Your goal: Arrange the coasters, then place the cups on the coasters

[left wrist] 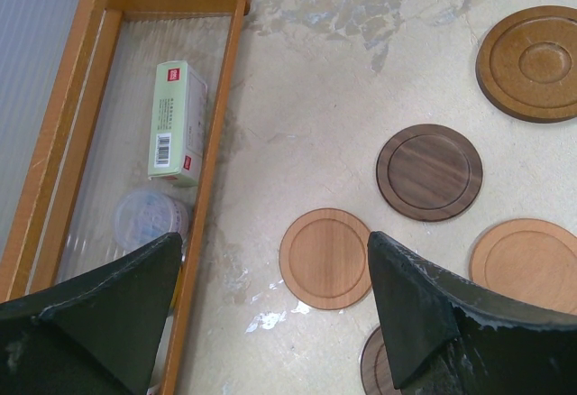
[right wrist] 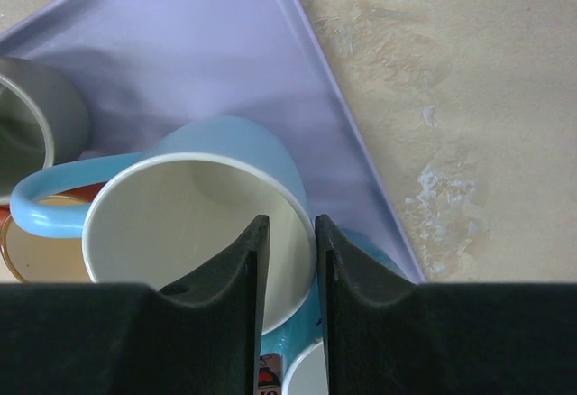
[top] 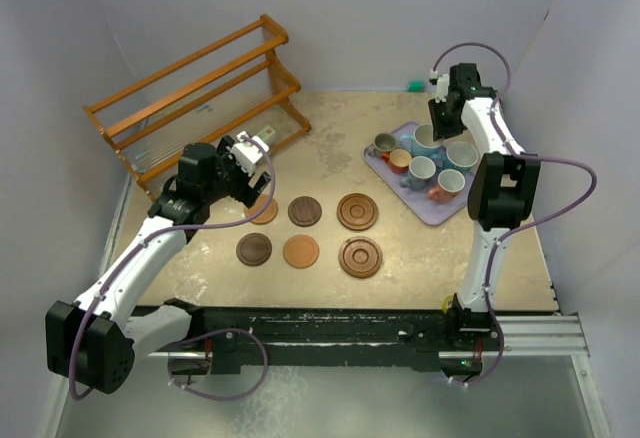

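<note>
Locate the beige surface. The wooden rack occupies its upper left, and the lavender tray sits right of centre. Note the left pincer: its jaws are spread wide and hold nothing, above a tan coaster. Note the right pincer: its fingers straddle the wall of the light blue cup, one inside and one outside. You cannot tell whether they clamp it. Six coasters lie flat at centre frame in two rows of three. All six cups stand crowded in the tray. A green-and-white box lies on the rack's shelf.
</note>
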`<action>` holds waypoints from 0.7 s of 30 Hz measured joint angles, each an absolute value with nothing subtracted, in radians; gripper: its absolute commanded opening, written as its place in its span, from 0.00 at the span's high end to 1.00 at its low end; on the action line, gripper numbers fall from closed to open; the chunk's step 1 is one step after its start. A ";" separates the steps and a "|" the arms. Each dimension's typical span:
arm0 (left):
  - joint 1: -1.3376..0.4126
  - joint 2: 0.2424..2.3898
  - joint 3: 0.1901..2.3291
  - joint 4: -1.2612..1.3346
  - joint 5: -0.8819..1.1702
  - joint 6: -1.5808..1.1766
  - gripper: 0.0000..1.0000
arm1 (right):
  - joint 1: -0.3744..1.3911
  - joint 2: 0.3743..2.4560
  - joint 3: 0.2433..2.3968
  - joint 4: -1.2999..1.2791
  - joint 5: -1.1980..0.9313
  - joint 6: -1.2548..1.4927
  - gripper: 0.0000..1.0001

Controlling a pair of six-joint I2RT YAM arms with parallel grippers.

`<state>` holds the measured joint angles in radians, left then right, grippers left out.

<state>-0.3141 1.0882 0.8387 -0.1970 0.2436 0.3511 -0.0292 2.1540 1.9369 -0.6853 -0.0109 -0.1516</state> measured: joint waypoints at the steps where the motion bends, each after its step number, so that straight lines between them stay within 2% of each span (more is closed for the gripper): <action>1: -0.314 1.088 0.839 -0.197 0.244 0.351 0.20 | -0.030 2.156 1.938 -0.685 -0.014 -0.152 0.74; 14: -0.314 1.086 0.839 -0.196 0.243 0.352 0.20 | -0.034 2.171 1.994 -0.719 -0.040 -0.140 0.99; 21: -0.314 1.086 0.839 -0.197 0.242 0.360 0.19 | -0.034 2.172 2.029 -0.740 -0.044 -0.140 1.00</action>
<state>-0.3141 1.0859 0.8387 -0.1967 0.2420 0.3595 -0.0338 2.1715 2.0289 -0.7399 -0.0444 -0.1402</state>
